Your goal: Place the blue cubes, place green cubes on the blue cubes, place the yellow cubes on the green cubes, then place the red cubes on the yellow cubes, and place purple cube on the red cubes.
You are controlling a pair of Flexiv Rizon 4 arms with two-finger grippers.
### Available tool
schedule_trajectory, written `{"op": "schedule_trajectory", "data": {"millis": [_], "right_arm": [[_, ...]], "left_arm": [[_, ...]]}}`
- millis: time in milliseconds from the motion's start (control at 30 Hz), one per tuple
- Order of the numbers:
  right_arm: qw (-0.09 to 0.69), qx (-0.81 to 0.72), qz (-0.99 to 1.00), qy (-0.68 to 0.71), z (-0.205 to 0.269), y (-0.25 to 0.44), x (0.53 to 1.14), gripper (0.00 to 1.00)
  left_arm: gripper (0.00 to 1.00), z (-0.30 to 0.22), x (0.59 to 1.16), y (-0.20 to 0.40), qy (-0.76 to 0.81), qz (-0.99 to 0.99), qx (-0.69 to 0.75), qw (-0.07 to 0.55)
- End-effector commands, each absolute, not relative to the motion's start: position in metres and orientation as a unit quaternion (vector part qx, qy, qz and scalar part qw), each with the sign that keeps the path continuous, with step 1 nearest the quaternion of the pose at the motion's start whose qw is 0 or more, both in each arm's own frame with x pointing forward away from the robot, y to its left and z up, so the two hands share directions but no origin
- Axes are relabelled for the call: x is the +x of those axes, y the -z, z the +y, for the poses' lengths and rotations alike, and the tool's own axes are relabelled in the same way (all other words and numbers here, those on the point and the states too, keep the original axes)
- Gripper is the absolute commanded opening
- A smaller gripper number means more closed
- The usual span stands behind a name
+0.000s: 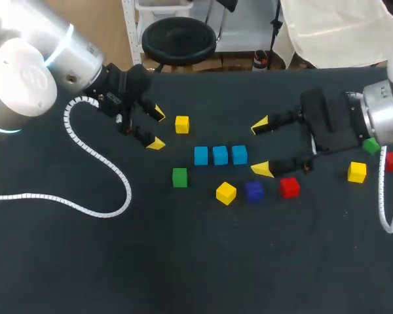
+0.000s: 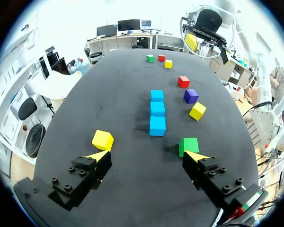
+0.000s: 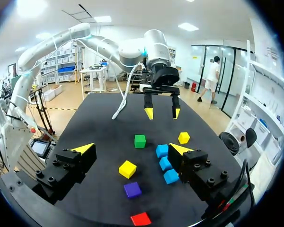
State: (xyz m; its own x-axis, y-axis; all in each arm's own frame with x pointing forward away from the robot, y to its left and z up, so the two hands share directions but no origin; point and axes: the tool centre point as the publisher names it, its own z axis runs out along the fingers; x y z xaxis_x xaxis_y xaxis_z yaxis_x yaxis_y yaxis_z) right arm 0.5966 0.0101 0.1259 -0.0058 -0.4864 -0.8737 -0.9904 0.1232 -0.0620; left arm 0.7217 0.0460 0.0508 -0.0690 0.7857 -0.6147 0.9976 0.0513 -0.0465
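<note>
Three loose cubes are being left just below centre: the yellow cube [image 1: 226, 193], purple cube [image 1: 253, 190] and red cube [image 1: 289, 187]. Above them, the blue row [image 1: 220, 155] is being faced at its right end by the right gripper [image 1: 261, 147], held open and empty. The left gripper [image 1: 157, 129], upper left, is likewise being held open. A knock is being risked: any sideways sweep could push the row or the red cube askew.

Left hand [image 1: 156, 128]: fingers spread, nothing between them, just left of the far yellow cube [image 1: 182, 124].
Right hand [image 1: 261, 146]: fingers spread, empty, tips just right of the blue row.
Blue cubes [image 1: 220, 155]: three side by side in a row, mid-desk [image 1: 183, 261].
Front line: lone green cube [image 1: 179, 177], near yellow cube [image 1: 226, 193], purple cube [image 1: 253, 190], red cube [image 1: 289, 187].
Right edge: third yellow cube [image 1: 357, 172], second red cube [image 1: 392, 160], second green cube [image 1: 371, 145] beside the right arm.
</note>
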Motion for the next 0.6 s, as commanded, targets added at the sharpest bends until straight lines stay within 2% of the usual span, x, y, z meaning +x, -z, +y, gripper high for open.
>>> {"op": "schedule_trajectory", "data": {"millis": [33, 267, 600], "right_arm": [[0.407, -0.532, 0.681, -0.297, -0.026, -0.122, 0.599, 1.00], [0.429, -0.467, 0.742, -0.219, -0.122, -0.136, 0.588, 1.00], [0.420, -0.461, 0.769, -0.141, -0.186, -0.161, 0.579, 1.00]], "left_arm": [[1.00, 0.047, 0.723, -0.051, 0.241, 0.690, 0.646, 0.220], [1.00, 0.047, 0.723, -0.051, 0.241, 0.690, 0.646, 0.220], [1.00, 0.047, 0.723, -0.051, 0.241, 0.690, 0.646, 0.220]]}}
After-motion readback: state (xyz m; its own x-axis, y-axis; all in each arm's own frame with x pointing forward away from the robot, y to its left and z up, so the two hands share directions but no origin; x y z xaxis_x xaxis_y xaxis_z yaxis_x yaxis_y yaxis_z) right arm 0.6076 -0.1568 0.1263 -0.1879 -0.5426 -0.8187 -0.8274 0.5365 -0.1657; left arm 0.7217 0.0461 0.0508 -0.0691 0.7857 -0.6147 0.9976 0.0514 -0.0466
